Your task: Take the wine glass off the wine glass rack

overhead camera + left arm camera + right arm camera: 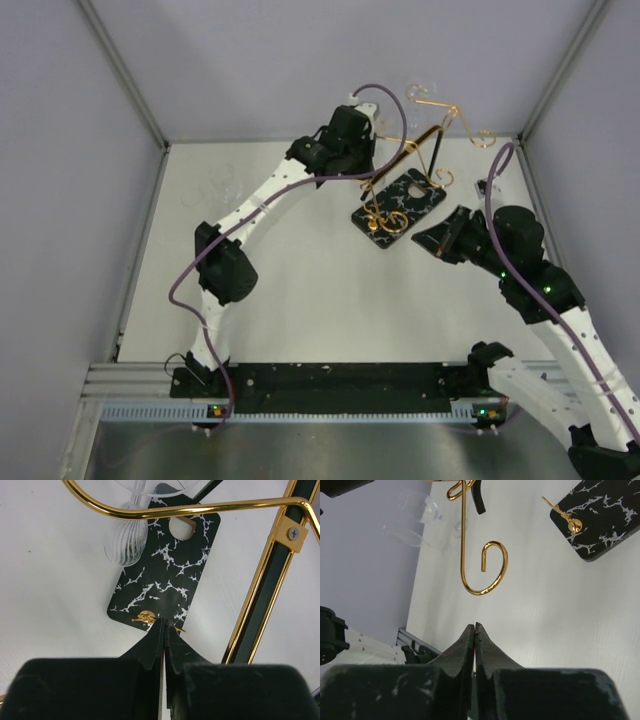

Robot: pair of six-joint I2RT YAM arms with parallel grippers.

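The wine glass (126,539) hangs bowl-down from the gold rail of the wine glass rack (165,575), its foot seemingly caught above the wire, so it probably has to slide out along the rail. The left hand (164,626) hovers over the rack's marbled base, pinched shut and empty. The right hand (474,628), likewise closed on nothing, sits high over the desk (545,610) near a curled arm end.

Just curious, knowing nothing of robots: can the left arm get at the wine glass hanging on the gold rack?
Probably yes. The left tool hovers close to the wine glass, whose bowl hangs clear below a rail of the wine glass rack. Shut now, it must open first.
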